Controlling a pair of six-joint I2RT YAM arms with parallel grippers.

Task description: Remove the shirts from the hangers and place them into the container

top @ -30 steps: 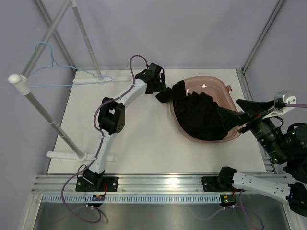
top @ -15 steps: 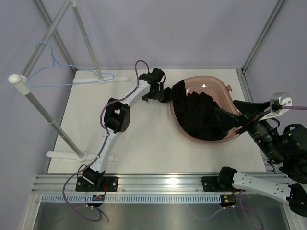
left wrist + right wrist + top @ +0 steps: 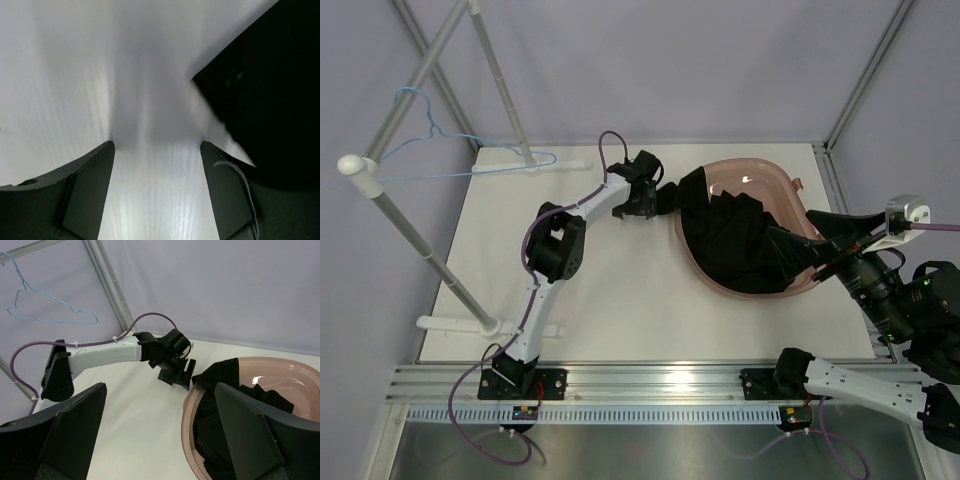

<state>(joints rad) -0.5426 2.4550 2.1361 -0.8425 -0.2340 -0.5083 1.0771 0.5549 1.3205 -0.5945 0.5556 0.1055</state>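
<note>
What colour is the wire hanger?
The hanger is light blue, clearest in the right wrist view.

The shirt (image 3: 735, 250) is soft black cloth, matt and creased. The container (image 3: 752, 166) is translucent pink plastic — smooth, slightly glossy. The hanger (image 3: 432, 131) is thin light-blue wire. The desk (image 3: 620, 285) is white and matt, with a faint grain close up. The rack pole (image 3: 420, 243) looks like grey metal — satin-finished. The left hand (image 3: 156, 150) has dull black fingers (image 3: 85, 195), probably plastic; that view is blurred.

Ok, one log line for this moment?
shirt: in tub, part over rim | hanger: bare | left gripper: open, empty | right gripper: open, empty
</note>
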